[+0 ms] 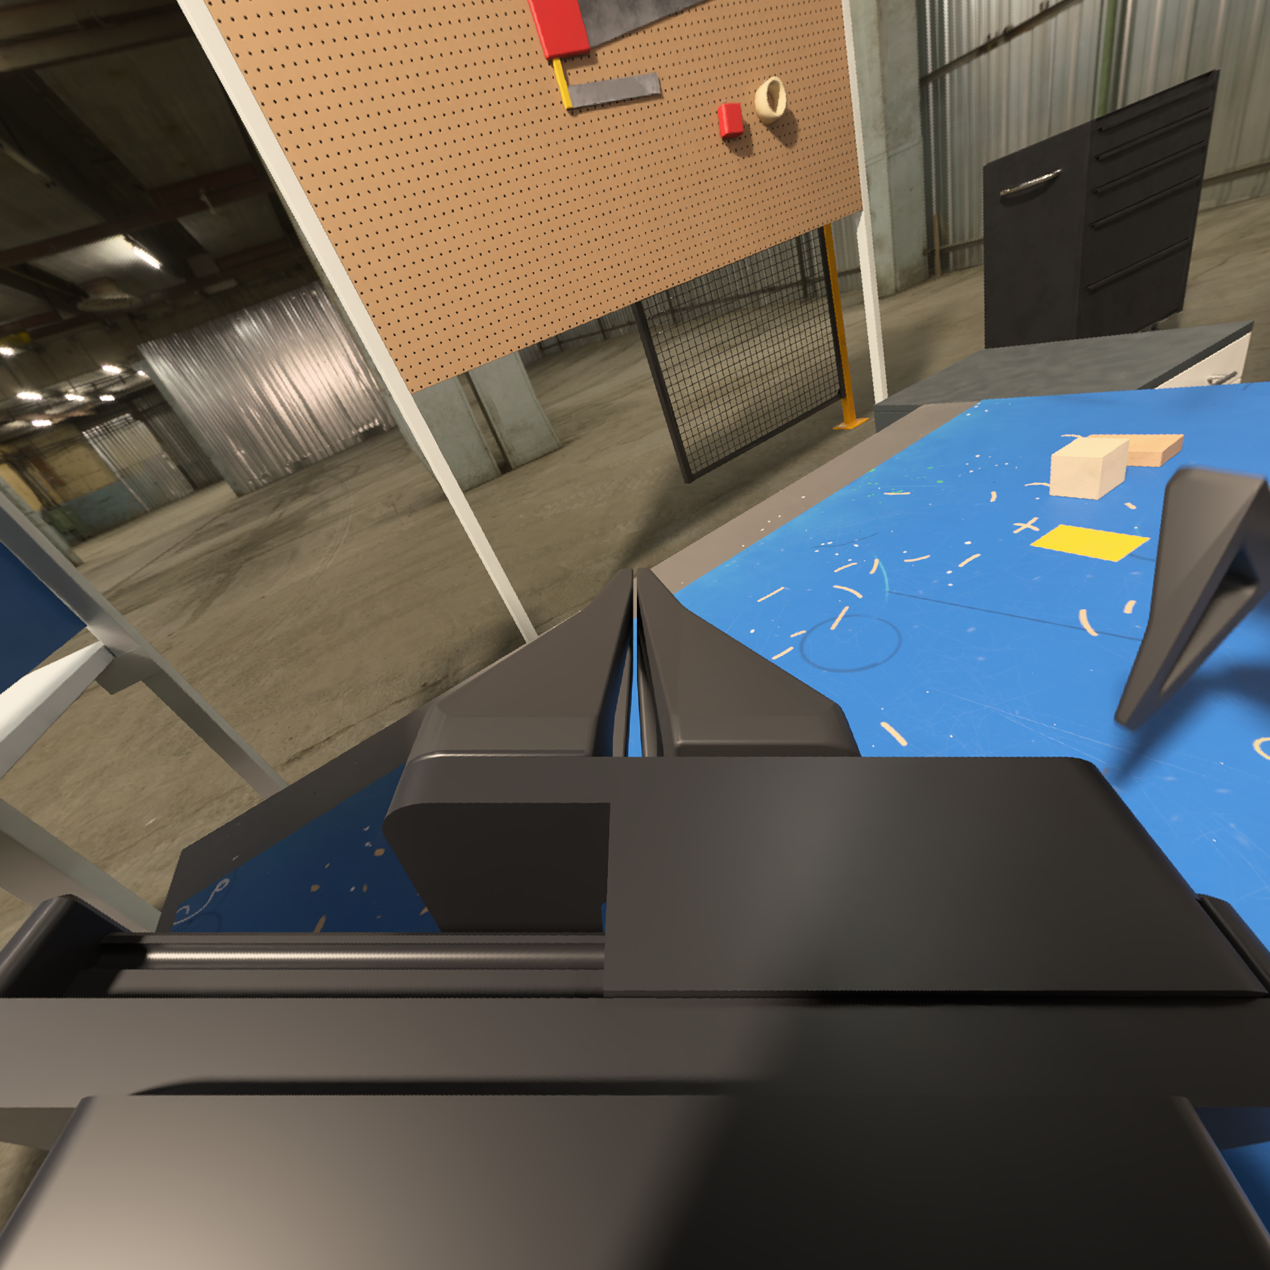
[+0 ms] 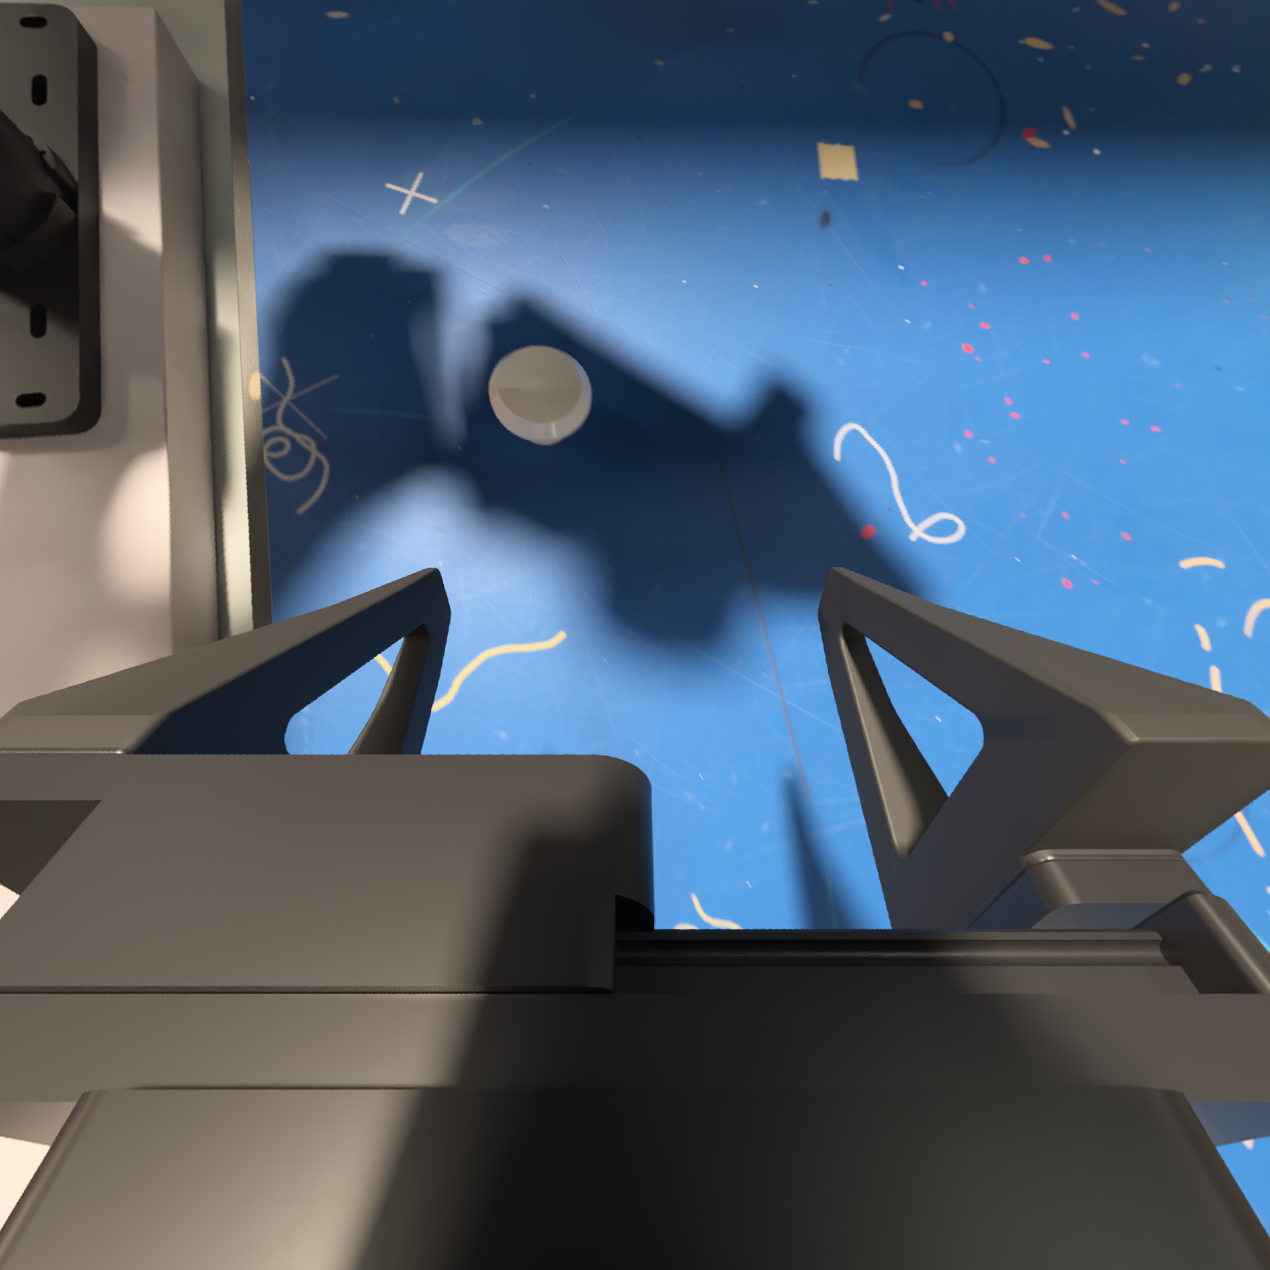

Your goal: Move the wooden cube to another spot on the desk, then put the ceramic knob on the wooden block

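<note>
Showing only rightward: ceramic knob (image 2: 539, 394) beneath spread right hand (image 2: 633, 584); left hand (image 1: 633, 584) pressed together.

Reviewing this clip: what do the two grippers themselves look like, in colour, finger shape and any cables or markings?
Both are matte dark grey. The left gripper has two wedge-shaped fingers on a blocky carriage, with a rail across the body. The right gripper shows the same build; its fingers are hollow triangular frames tapering to thin tips. No cables or markings are visible.
</note>
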Controlling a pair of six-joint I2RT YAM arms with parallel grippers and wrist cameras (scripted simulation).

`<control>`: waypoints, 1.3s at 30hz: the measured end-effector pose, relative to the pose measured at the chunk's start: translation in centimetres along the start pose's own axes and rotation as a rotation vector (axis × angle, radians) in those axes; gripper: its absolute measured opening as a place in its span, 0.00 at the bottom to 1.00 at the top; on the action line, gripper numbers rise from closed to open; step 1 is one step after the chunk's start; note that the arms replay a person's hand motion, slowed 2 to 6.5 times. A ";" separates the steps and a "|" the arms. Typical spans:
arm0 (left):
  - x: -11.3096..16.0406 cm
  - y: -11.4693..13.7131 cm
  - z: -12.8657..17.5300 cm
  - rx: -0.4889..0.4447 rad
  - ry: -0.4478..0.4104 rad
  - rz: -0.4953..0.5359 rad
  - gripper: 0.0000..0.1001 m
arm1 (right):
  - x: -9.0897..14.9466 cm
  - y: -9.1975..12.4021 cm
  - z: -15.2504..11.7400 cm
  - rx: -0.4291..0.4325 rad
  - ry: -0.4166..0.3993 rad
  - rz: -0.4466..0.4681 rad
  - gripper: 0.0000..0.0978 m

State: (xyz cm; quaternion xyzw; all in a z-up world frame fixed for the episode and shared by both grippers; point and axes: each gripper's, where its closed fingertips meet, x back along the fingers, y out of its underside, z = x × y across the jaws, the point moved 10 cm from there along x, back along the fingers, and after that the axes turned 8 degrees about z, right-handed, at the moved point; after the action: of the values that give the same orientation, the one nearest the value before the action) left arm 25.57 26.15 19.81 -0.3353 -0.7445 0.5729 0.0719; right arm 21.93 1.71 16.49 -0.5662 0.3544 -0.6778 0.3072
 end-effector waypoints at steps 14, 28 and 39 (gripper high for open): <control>0.6 -0.7 -0.5 0.025 -0.011 0.051 0.01 | -8.4 -0.7 -2.4 -0.032 -0.028 0.002 0.96; 1.1 -1.0 -0.9 0.045 -0.021 0.077 0.01 | -12.9 -0.3 -3.0 -0.015 -0.056 -0.077 0.77; 1.2 -1.1 -1.0 0.051 -0.024 0.084 0.01 | -10.6 -0.3 -2.1 -0.002 -0.065 -0.052 0.41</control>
State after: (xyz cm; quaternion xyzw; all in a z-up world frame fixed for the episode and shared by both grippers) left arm 24.72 27.53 20.76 -0.3573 -0.7157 0.5982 0.0473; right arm 21.62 10.80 10.69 -0.5973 0.3301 -0.6665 0.3001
